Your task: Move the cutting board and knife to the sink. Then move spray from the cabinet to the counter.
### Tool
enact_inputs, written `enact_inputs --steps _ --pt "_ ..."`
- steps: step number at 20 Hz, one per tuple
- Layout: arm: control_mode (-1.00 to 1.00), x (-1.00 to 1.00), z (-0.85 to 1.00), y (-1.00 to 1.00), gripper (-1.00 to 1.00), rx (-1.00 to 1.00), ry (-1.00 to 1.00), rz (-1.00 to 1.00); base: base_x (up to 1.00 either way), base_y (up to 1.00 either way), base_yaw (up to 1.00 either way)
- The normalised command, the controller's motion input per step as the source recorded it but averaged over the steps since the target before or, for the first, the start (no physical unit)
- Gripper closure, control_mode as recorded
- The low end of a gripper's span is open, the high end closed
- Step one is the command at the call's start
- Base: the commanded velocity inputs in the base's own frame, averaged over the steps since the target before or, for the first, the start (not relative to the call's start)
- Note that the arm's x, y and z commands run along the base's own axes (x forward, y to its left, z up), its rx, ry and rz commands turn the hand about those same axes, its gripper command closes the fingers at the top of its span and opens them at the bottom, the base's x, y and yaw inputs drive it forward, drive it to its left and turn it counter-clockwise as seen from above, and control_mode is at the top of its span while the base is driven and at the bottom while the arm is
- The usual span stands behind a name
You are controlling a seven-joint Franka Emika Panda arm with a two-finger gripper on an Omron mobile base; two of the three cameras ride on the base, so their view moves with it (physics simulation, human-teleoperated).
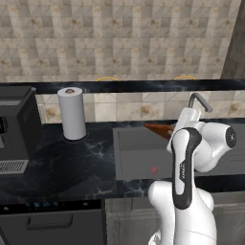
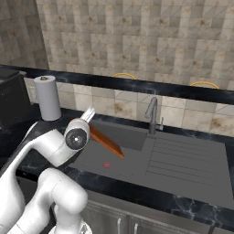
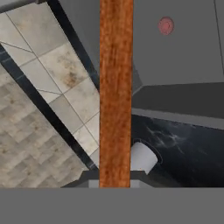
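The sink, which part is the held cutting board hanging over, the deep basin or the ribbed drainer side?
The cutting board, gripped in the tool, hangs tilted over the deep basin with the red drain, left of the faucet, not the ribbed side of the sink.

Beige-brown mosaic tile wall (image 1: 119,38), larger cream tile backsplash (image 1: 129,107) below dark ledge (image 1: 119,86), white paper towel roll (image 1: 72,113) at left, black coffee machine (image 1: 16,127) far left, grey base cabinets (image 1: 129,222) w/ dark appliance front (image 1: 48,225), even flat light

No text, label or number can be read.
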Motion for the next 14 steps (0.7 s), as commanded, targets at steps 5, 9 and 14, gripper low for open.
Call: enact_inputs --steps 5,9,14 --pt "-1.0 0.12 -0.22 0.17 1.0 0.12 0.0 -0.17 0.0 0.0 0.0" --pt "-1.0 0.11 -0.36 0.13 1.0 0.13 -0.02 -0.1 0.0 0.0 0.0" --pt "-1.0 0.13 -0.34 0.11 1.0 0.11 -0.11 -0.05 0.0 0.0 0.0"
